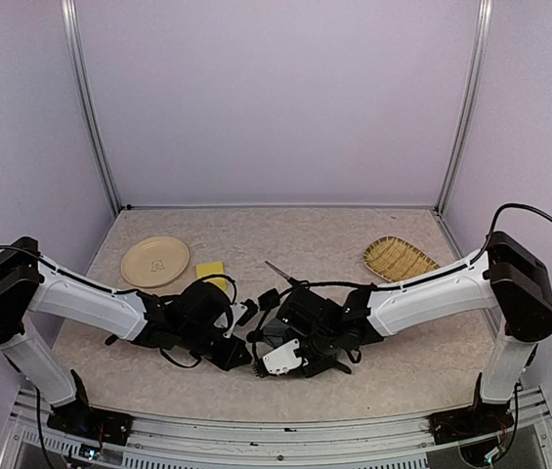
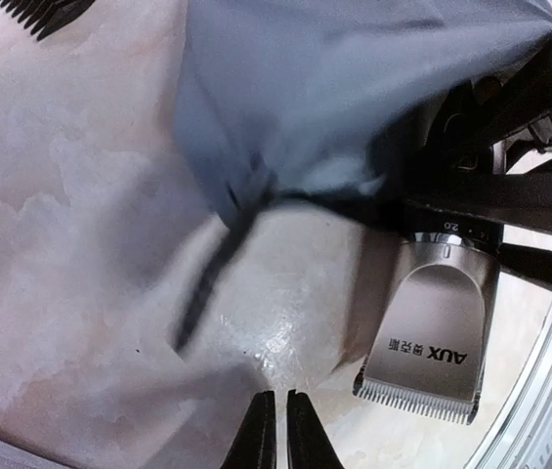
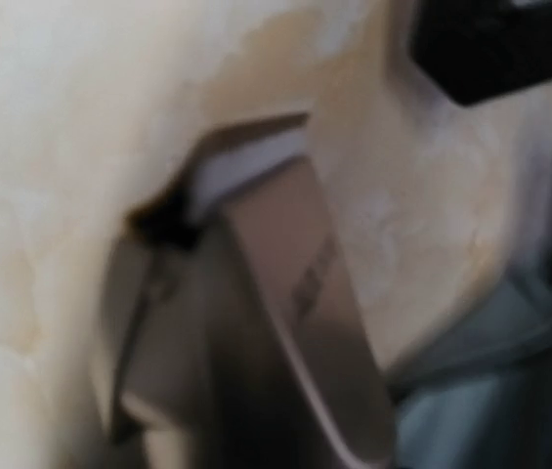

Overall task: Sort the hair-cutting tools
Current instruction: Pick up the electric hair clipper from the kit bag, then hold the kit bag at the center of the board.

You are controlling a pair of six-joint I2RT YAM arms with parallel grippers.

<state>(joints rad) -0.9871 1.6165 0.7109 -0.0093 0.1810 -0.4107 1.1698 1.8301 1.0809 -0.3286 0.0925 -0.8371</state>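
Left fingers (image 2: 256, 435) pressed together near one clipper (image 2: 432, 337), one grey pouch (image 2: 334, 88).

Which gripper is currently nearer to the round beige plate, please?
The left. In the top view, the left gripper lies below and right of the plate. The right gripper is further right again, beyond the left one.

This is a robotics lab test cell: plain pale lilac wall panels (image 1: 276, 98) framed by slim aluminium posts (image 1: 90, 107) box in a mottled beige stone-look tabletop (image 1: 305, 233). At 6 o'clock, two white-and-black robot arms (image 1: 90, 303) stand bolted to a grooved aluminium rail (image 1: 276, 430).
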